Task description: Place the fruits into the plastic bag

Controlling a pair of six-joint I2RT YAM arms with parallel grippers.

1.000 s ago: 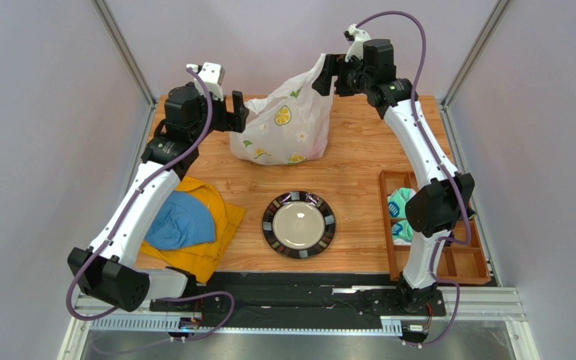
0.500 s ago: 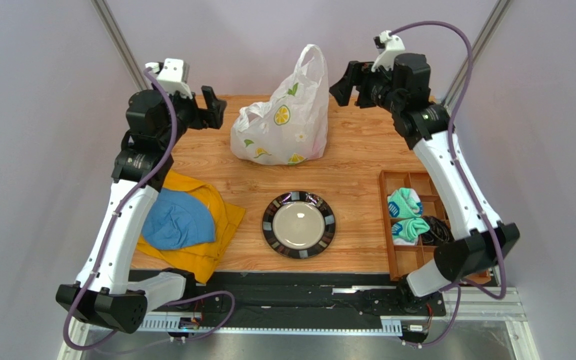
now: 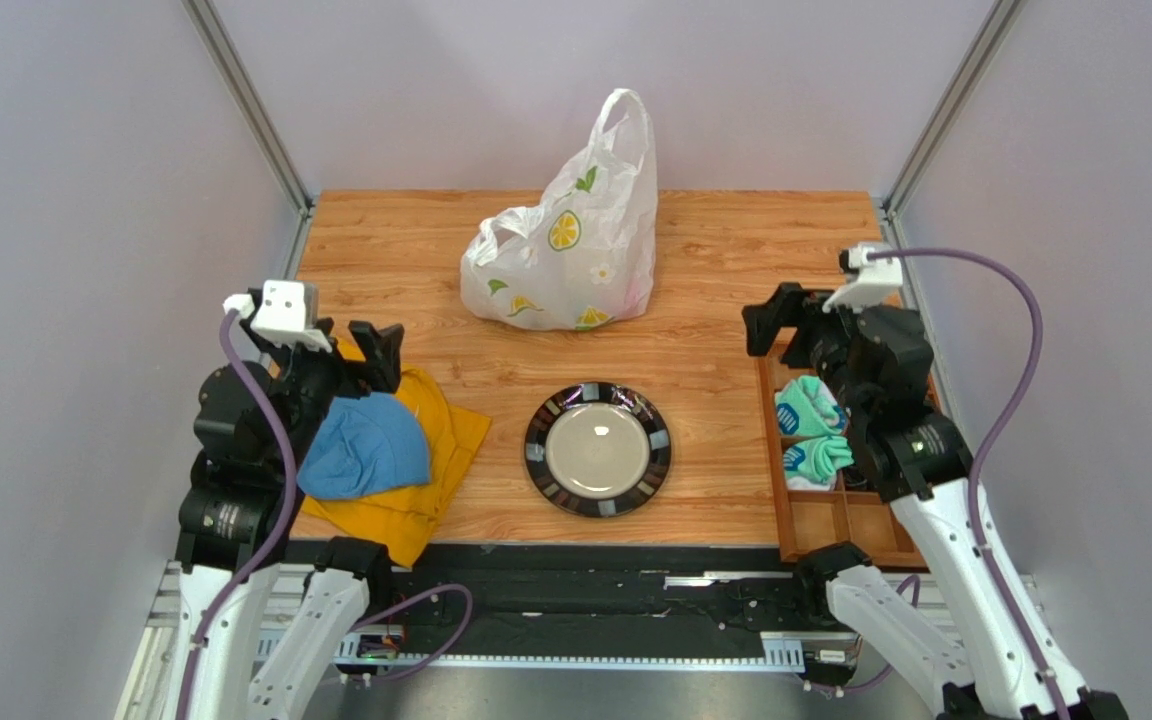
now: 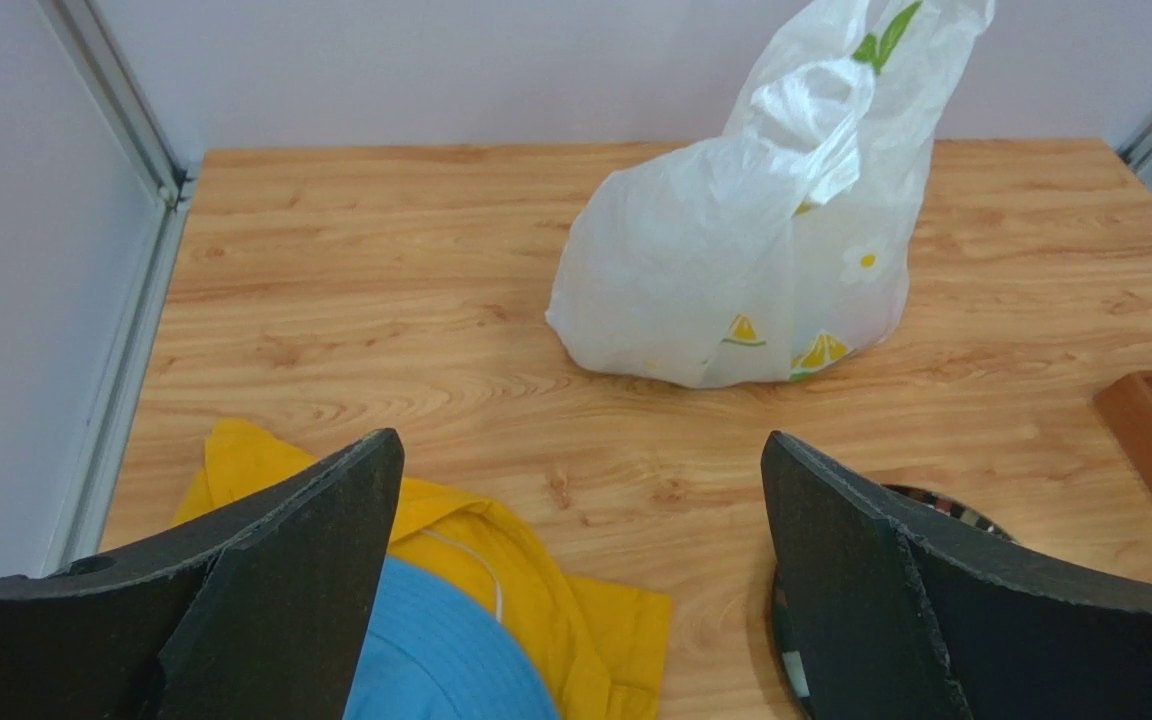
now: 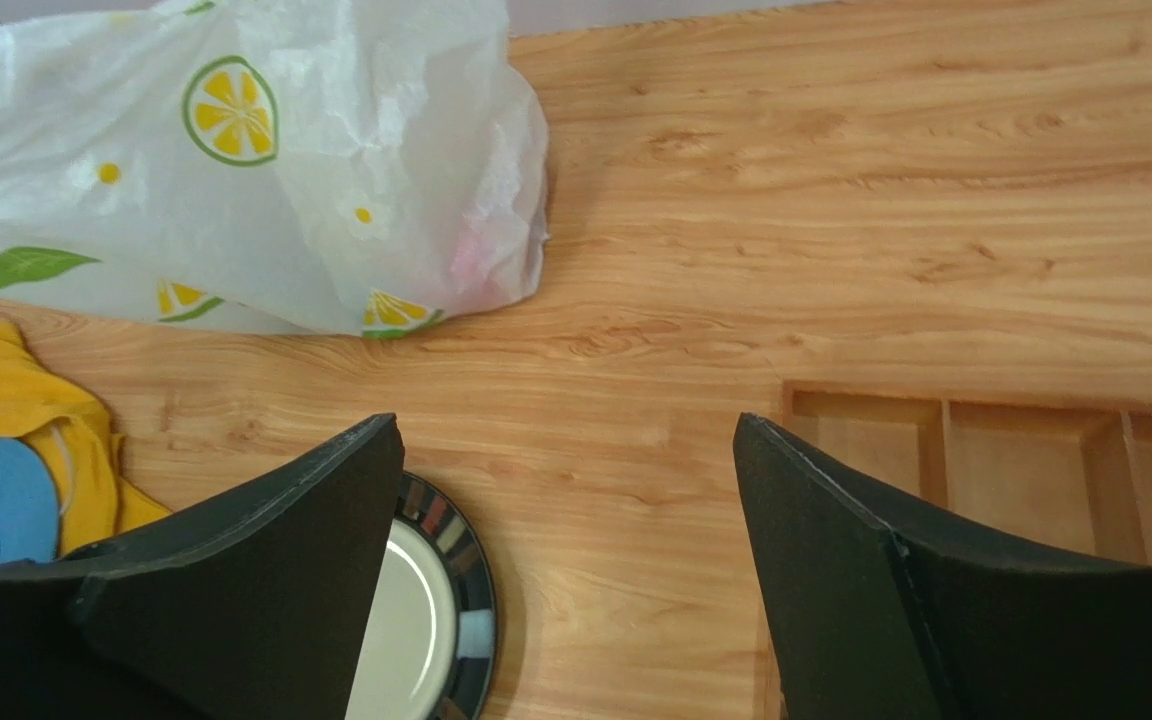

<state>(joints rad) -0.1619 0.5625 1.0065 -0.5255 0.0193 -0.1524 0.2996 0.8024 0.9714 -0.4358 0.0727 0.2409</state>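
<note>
The plastic bag (image 3: 567, 248) stands bulging at the back middle of the table, one loop handle upright; it also shows in the left wrist view (image 4: 748, 270) and the right wrist view (image 5: 237, 180). No fruits show loose anywhere; only a faint pink tint shows through the bag's side in the right wrist view. My left gripper (image 3: 364, 353) (image 4: 579, 450) is open and empty, above the cloths, well short of the bag. My right gripper (image 3: 785, 323) (image 5: 564, 435) is open and empty, above the wooden tray's far end, to the right of the bag.
A black-rimmed plate (image 3: 654, 450) with nothing on it lies at the front middle. A blue cloth (image 3: 364, 447) lies on a yellow cloth (image 3: 440, 435) at the front left. A wooden compartment tray (image 3: 772, 450) with teal socks (image 3: 808, 405) is at the right.
Both arms have drawn back from the bag toward the near side. The right gripper moved away from the bag's handle, which stays upright.
</note>
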